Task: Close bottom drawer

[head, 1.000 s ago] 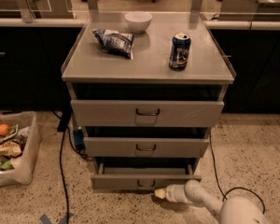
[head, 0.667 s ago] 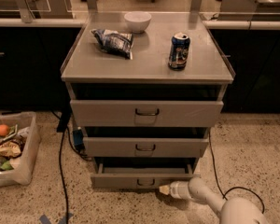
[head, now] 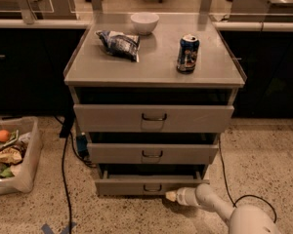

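The bottom drawer [head: 122, 186] is the lowest and narrowest of three grey drawers in the cabinet, with a small dark loop handle [head: 152, 187] at its centre. It stands out only a little from the cabinet. My gripper [head: 170, 195] reaches in from the lower right and its tip rests against the drawer front, just right of the handle and near the floor. The white arm [head: 212, 204] runs back to the bottom right corner.
The middle drawer [head: 152, 153] and top drawer [head: 154, 117] sit above. On the cabinet top are a white bowl [head: 144, 22], a chip bag [head: 118, 43] and a blue can [head: 188, 53]. A bin of items [head: 10, 155] stands at left; black cables [head: 64, 179] lie on the floor.
The gripper has pushed forward against the drawer front, and the bottom drawer has slid further into the cabinet.
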`<state>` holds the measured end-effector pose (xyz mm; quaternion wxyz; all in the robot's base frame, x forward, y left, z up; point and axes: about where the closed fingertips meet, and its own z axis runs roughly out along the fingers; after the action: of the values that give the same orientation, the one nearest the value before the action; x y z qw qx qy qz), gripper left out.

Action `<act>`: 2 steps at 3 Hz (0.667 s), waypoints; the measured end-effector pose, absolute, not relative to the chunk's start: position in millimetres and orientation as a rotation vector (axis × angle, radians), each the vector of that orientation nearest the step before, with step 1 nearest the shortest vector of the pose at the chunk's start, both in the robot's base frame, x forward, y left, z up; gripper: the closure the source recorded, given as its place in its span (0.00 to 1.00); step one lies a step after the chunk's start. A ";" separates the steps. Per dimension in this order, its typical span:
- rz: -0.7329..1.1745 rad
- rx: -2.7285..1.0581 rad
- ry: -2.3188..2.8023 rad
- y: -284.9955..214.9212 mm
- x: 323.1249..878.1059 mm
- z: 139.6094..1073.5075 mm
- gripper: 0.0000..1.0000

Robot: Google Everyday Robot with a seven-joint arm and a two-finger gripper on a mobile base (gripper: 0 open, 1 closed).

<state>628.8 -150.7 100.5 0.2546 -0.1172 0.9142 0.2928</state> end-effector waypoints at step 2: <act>0.762 -0.367 2.445 -130.7 657.9 108.3 1.00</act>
<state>657.9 -130.7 108.3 0.2739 -0.1364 0.9089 0.2832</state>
